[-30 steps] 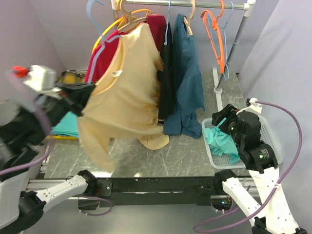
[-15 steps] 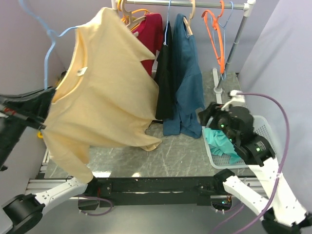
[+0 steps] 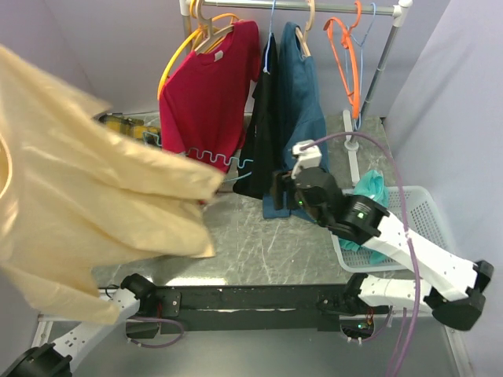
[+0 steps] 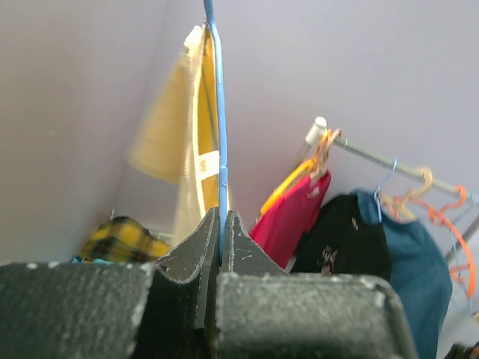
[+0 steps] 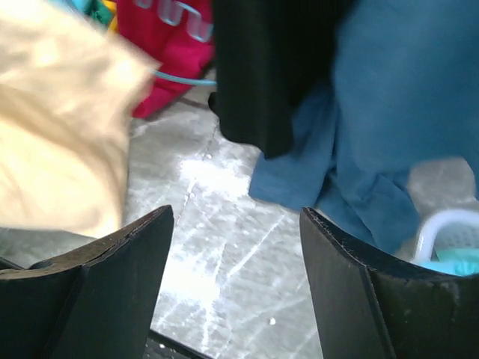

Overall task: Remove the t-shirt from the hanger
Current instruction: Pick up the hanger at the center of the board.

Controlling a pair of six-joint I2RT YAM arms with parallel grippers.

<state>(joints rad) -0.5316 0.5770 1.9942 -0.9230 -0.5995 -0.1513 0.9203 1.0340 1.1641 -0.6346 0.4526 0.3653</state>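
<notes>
left wrist, hanger wire (image 4: 220, 134) upright in pinched left claw (image 4: 221, 224), t-shirt (image 4: 182, 131) alongside

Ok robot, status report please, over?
Left end effector shut on blue hanger. Right end effector open, empty. Yellow t-shirt held off the rail, apparently on hanger. Nothing blocking.

No legible text or labels.
</notes>
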